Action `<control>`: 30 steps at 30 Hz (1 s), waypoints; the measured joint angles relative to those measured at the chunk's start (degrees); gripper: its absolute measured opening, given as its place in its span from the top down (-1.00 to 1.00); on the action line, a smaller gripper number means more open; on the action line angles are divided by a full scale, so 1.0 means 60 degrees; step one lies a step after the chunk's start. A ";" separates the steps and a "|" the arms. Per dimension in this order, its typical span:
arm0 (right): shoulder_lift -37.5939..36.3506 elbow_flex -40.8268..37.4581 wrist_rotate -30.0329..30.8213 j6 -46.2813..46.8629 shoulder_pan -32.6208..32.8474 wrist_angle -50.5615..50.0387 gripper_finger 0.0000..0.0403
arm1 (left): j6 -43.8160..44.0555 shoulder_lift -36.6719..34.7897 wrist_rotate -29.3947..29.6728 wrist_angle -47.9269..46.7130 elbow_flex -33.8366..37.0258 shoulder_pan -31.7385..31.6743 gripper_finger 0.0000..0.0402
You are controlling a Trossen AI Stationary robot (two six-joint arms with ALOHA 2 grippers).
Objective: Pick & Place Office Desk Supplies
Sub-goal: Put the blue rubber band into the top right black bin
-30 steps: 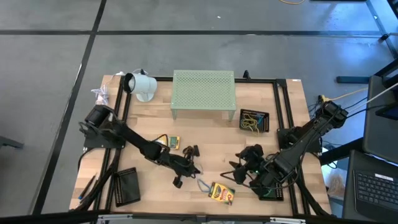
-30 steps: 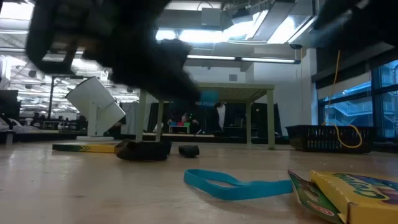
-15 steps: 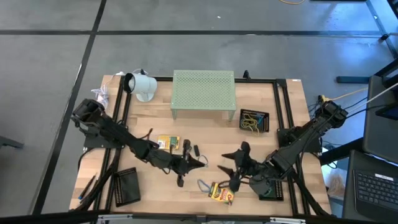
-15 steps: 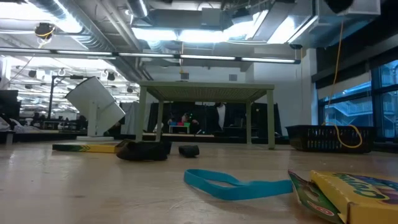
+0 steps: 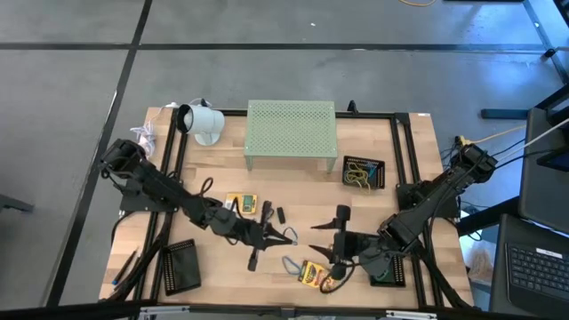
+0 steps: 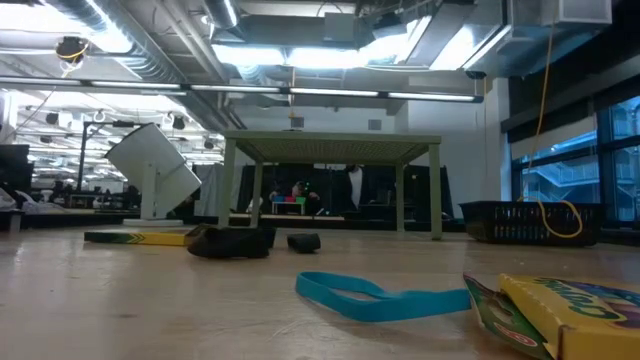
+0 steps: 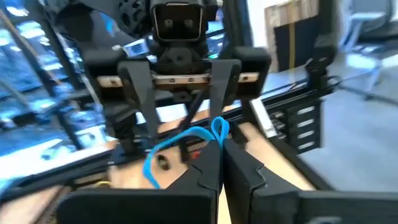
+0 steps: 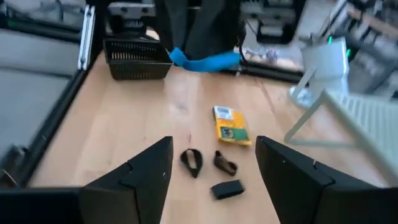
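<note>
Swung up since a second ago: right claw [image 5: 337,240] now lifted off the table [image 5: 418,142] at lower centre of the high view, fingers spread wide and empty, facing the left claw [image 5: 286,236]. Pinched shut on a blue rubber-band loop [image 7: 186,140], that left claw, with the loop dangling between the two (long axis running crosswise to the line between the claws, seemingly). Nearest to the right claw: the crayon box [image 5: 316,275] just below it, beside another blue loop [image 5: 292,265] flat on the wood. Probably a handover or a drop next.
</note>
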State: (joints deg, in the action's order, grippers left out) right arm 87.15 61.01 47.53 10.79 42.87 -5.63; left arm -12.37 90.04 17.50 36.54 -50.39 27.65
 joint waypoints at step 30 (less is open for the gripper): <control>0.0000 0.0000 -0.2608 -0.4885 -0.1456 0.2299 0.04 | 0.2692 0.0004 -0.3119 0.0924 -0.0004 -0.1541 0.97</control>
State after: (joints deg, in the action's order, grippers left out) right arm 87.15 61.01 31.88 -18.52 34.14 8.16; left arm 3.78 90.06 -1.21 42.09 -50.41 18.41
